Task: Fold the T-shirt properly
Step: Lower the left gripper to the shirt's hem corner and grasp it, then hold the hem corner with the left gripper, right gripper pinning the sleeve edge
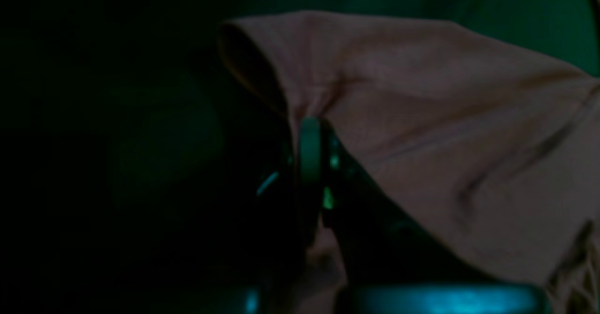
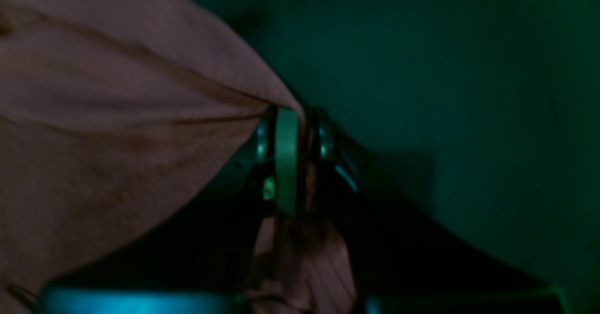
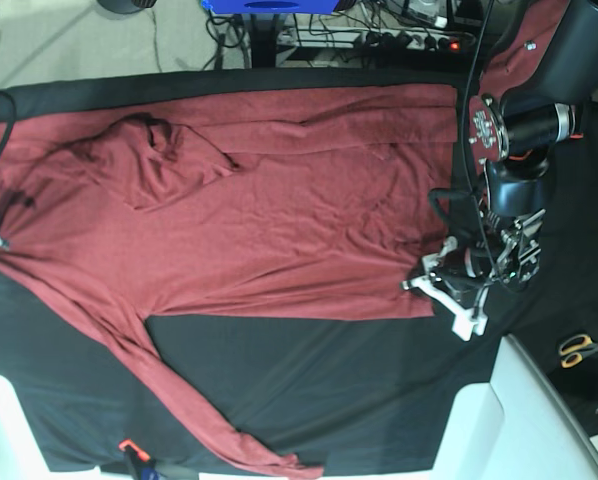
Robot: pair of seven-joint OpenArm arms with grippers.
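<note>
Across the black-covered tabletop (image 3: 309, 390) the shirt (image 3: 279, 220) lies spread out, rust-red and plain, its body filling most of the upper half of the base view. One long sleeve runs down from the body's left side toward the near edge of the tabletop and ends in a small bunched heap close to that edge. Another sleeve is folded back over the chest at upper left, making a rumpled patch. The rest of the cloth is mostly flat, with shallow wrinkles.

At the shirt's right edge the left gripper (image 1: 316, 131) has its fingers pressed together on a pinch of the fabric; in the left wrist view the cloth is lifted into a small tent around the fingers, with creases fanning out from the grip. The right gripper (image 2: 300, 117) is likewise clamped on the shirt, at the opposite side (in the base view only a bit of it shows at the left border). In the right wrist view a fold of cloth is drawn tight into the closed fingers and a little of it shows between them lower down.

Both wrist views are dark and green-tinted. Scissors (image 3: 584, 348) with yellow handles lie off to the right of the tabletop, well apart from the shirt. Cables and a power strip (image 3: 419, 40) lie on the floor beyond the far edge.
</note>
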